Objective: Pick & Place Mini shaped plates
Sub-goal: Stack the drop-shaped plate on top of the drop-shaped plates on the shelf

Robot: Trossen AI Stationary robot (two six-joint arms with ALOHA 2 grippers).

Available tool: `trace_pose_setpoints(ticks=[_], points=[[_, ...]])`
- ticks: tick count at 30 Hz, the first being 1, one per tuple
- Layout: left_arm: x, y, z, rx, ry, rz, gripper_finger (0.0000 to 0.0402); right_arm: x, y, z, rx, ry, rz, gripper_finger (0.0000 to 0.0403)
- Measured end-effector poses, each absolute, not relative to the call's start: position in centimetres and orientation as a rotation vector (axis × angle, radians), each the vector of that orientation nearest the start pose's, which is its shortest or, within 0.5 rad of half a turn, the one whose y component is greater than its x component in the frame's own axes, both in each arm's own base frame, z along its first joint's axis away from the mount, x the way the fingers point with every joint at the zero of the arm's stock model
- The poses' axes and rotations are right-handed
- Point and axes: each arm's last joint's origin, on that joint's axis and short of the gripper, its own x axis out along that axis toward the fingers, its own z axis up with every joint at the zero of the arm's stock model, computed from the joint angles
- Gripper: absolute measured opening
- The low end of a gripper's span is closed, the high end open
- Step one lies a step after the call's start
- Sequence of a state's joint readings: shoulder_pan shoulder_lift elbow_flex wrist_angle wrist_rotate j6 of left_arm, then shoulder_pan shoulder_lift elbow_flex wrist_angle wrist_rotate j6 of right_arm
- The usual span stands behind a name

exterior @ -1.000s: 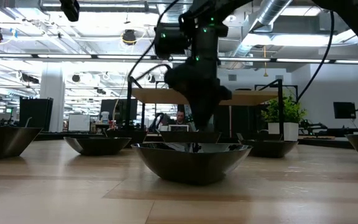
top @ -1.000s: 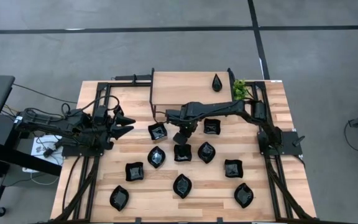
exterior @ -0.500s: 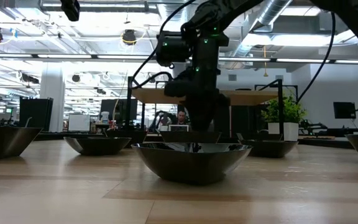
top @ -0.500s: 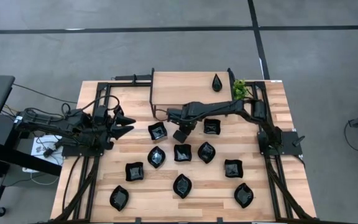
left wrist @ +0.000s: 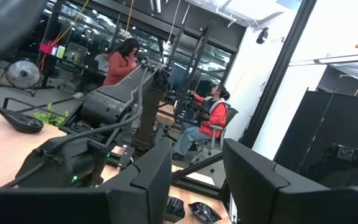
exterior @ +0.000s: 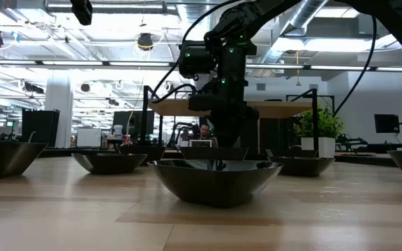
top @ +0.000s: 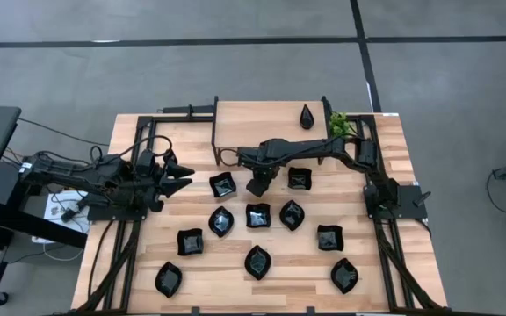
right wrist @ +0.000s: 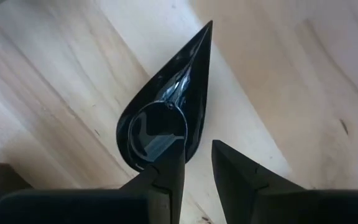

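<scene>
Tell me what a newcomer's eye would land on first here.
Probably the scatter of glossy black mini plates across the middle and near part of the wooden table. Next, the right gripper above the table's middle, open just over a teardrop plate. The left gripper waits at the left edge.

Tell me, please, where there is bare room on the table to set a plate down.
The raised shelf is bare left of its teardrop plate. Front edge: gaps either side of the leaf plate. The middle is crowded with mini plates, and the right gripper hangs there.
</scene>
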State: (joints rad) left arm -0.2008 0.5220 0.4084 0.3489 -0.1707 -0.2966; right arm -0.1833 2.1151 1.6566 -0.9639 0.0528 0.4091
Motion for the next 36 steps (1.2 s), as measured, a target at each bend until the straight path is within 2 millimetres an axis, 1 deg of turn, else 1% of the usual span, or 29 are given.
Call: trace_pose_setpoints(ticks=[4,6,9,14,17,19,21,24,29,32,34,36], points=[[13.3,-2.2,29.0,-0.339,-0.229,-0.065,0.0145,40.9,-8.1,17.9,0.442,1.365,-0.485,0.0076],[13.3,-2.2,29.0,-0.338,-0.229,-0.065,0.0145,41.0,-8.0,17.9,0.451,1.359,-0.471,0.0076],[13.3,-2.2,29.0,-0.336,-0.23,-0.064,0.0145,41.1,-7.9,17.9,0.413,1.352,-0.502,0.0076],[13.3,-2.2,29.0,-0.336,-0.232,-0.065,0.0145,41.0,-8.1,17.9,0.431,1.358,-0.503,0.0076],[13.3,-2.2,29.0,-0.337,-0.235,-0.065,0.0145,41.0,-7.5,17.9,0.445,1.361,-0.498,0.0076],[13.3,-2.2,29.0,-0.337,-0.236,-0.065,0.0145,41.2,-6.9,17.9,0.427,1.364,-0.484,0.0076],[13.3,-2.2,29.1,-0.337,-0.237,-0.065,0.0145,41.2,-6.7,17.9,0.397,1.363,-0.484,0.0076],[13.3,-2.2,29.1,-0.334,-0.237,-0.065,0.0145,41.2,-7.3,17.9,0.436,1.354,-0.494,0.0076],[13.3,-2.2,29.1,-0.334,-0.242,-0.066,0.0145,41.1,-7.6,17.9,0.424,1.349,-0.51,0.0076],[13.3,-2.2,29.1,-0.335,-0.243,-0.066,0.0145,41.1,-7.5,17.2,0.431,1.336,-0.501,0.0076],[13.3,-2.2,29.1,-0.335,-0.244,-0.066,0.0145,40.6,-7.5,16.4,0.442,1.362,-0.517,0.0076],[13.3,-2.2,29.1,-0.335,-0.244,-0.066,0.0145,40.4,-7.5,16.2,0.443,1.375,-0.521,0.0076]])
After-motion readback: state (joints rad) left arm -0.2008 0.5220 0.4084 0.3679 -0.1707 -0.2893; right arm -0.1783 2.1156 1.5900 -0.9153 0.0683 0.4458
